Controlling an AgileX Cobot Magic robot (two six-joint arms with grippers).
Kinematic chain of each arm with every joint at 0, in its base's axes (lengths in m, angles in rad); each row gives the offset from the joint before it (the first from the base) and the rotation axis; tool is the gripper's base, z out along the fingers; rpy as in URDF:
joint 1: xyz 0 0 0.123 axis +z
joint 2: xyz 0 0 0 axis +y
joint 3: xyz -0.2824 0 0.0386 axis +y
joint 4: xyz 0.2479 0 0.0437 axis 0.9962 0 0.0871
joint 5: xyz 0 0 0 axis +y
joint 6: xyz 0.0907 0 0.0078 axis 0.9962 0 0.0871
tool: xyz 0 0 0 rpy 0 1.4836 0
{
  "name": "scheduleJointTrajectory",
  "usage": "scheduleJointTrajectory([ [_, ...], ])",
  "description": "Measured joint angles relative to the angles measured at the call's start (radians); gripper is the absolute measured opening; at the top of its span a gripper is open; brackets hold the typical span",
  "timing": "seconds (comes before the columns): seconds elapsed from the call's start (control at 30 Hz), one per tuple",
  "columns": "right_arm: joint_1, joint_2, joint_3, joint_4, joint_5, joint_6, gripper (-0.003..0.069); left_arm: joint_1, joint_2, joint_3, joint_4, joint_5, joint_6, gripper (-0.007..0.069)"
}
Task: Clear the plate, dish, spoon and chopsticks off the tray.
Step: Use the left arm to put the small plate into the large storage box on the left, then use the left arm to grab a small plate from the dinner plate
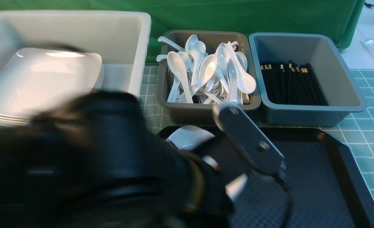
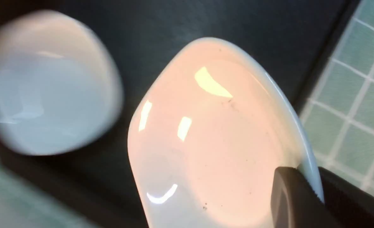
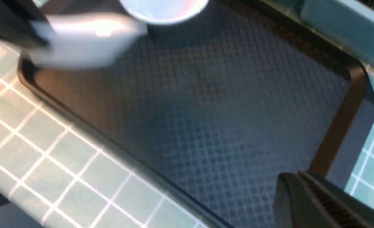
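- The left gripper [image 2: 313,186] has its jaws pinching the rim of the dish [image 2: 212,136] over the tray's [image 3: 206,110] left part. It is probably best lifted level and slowly, since the hold is on one thin edge.
- The right gripper's [image 3: 301,196] jaws are pressed together, empty, above the tray.
- The dish is glossy, smooth and round-cornered; the tray is matte and finely textured.
- A second dish [image 1: 188,136] sits at the tray's far side.
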Motion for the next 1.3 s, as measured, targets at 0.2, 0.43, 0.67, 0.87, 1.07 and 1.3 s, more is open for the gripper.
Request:
scheduleJointTrajectory([
  [0.2, 0.0, 0.0, 0.0, 0.0, -0.058, 0.0, 0.0035, 0.062, -0.188, 0.028, 0.193, 0.151, 0.062, 0.0022],
  [0.43, 0.0, 0.0, 0.0, 0.0, -0.083, 0.0, 0.0042, 0.404, -0.251, 0.168, 0.235, 0.078, 0.2, 0.0021],
  [0.67, 0.0, 0.0, 0.0, 0.021, -0.083, 0.0, 0.0051, 0.585, -0.175, 0.22, 0.213, -0.06, 0.243, 0.0032],
  [0.87, 0.0, 0.0, 0.0, 0.045, -0.08, -0.008, 0.0055, 0.609, -0.149, 0.221, 0.14, -0.027, 0.29, 0.0188],
  [1.07, 0.0, 0.0, 0.0, 0.047, -0.08, -0.012, 0.0064, 0.609, -0.208, 0.203, -0.021, -0.012, 0.291, 0.0461],
  [1.3, 0.0, 0.0, 0.0, 0.047, -0.08, -0.012, 0.0069, 0.585, -0.224, 0.087, -0.352, -0.05, 0.499, 0.0311],
])
